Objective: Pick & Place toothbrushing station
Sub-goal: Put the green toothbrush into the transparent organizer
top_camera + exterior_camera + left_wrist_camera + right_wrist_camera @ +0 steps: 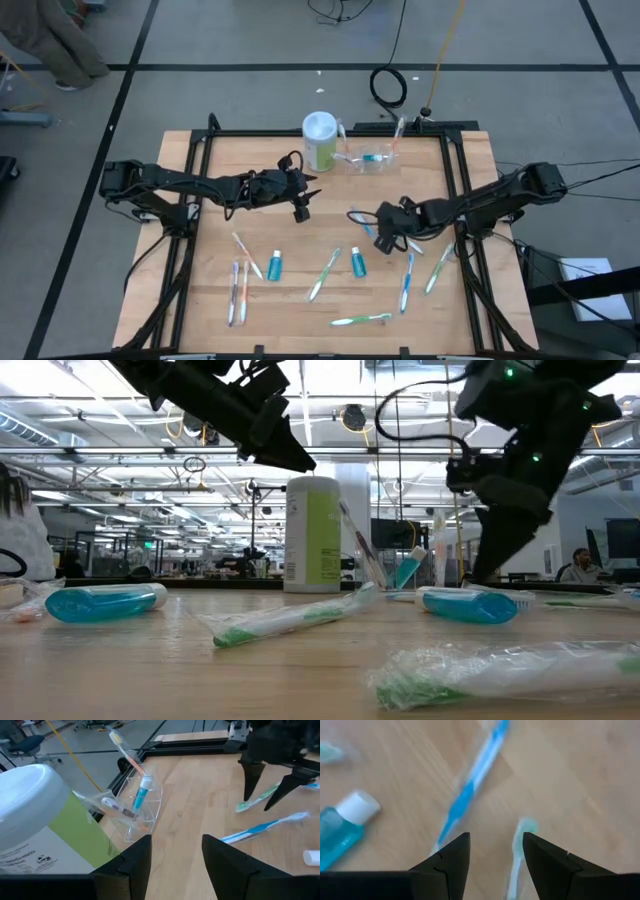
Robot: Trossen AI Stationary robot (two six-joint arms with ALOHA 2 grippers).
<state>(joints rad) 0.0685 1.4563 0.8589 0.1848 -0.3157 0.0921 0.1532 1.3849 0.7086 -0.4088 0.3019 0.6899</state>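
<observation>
The toothbrushing station (370,160) is a clear plastic holder standing on the table's far side, right of a white and green canister (320,140). In the left wrist view the station (145,815) holds an upright teal tube and some toothbrushes. My left gripper (175,842) is open, above the table's middle (305,200), pointing toward the station and touching nothing. My right gripper (385,238) is open and points down over a blue toothbrush (470,785) and a green one (517,855), clear of both.
Several wrapped toothbrushes (323,275) and two teal tubes (275,265) (357,262) lie scattered over the table's near half. The black frame rail (455,190) runs along the right side. Bare wood lies between the two grippers.
</observation>
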